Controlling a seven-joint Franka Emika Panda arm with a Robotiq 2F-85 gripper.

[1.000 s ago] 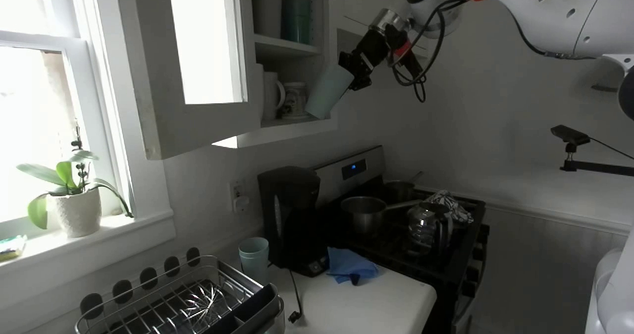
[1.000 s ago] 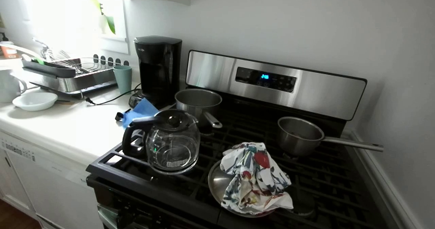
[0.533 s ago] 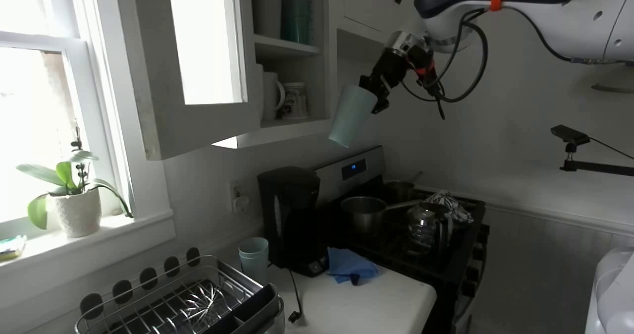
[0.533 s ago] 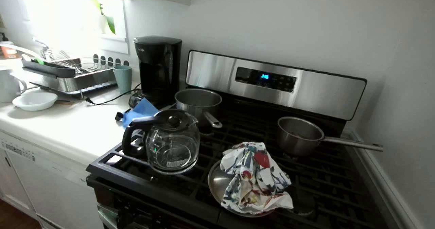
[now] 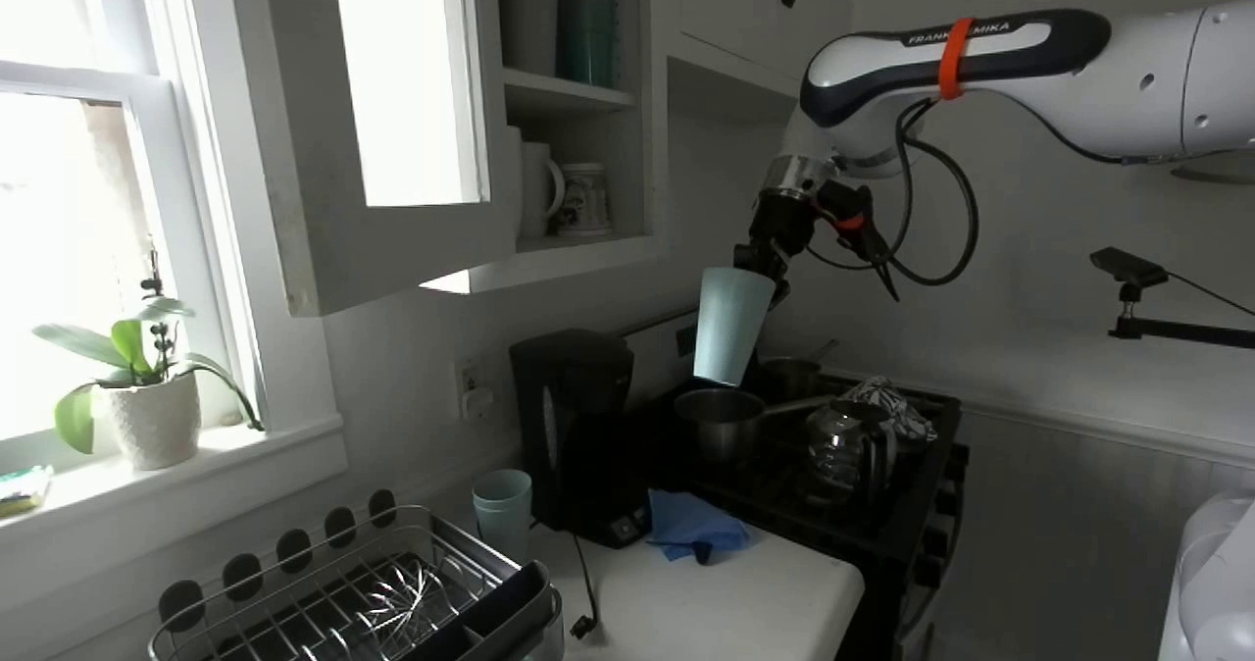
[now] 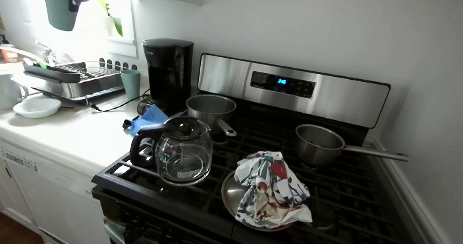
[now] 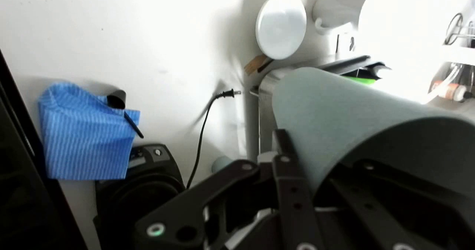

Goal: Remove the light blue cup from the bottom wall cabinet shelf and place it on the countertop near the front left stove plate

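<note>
The light blue cup (image 5: 730,326) hangs in the air below the wall cabinet, in front of the stove's back panel in that exterior view. It is slightly tilted, wide rim up. My gripper (image 5: 767,267) is shut on its rim. In the wrist view my gripper (image 7: 315,163) has one finger outside the cup (image 7: 345,105) and the other inside it. The cup (image 6: 60,10) also shows at the top left of an exterior view. The bottom wall cabinet shelf (image 5: 627,246) holds mugs. The white countertop (image 5: 740,597) lies below, left of the stove (image 6: 249,128).
A black coffee maker (image 5: 574,426), another pale blue cup (image 5: 503,509) and a blue cloth (image 5: 691,524) are on the countertop. A dish rack (image 5: 422,583) stands beside them. A glass carafe (image 6: 184,153) and saucepans (image 6: 211,108) stand on the stove. The cabinet door (image 5: 392,239) hangs open.
My gripper has carried the cup away from the cabinet, right and then down, and the cup is more upright. The cup has come into the top left of an exterior view.
</note>
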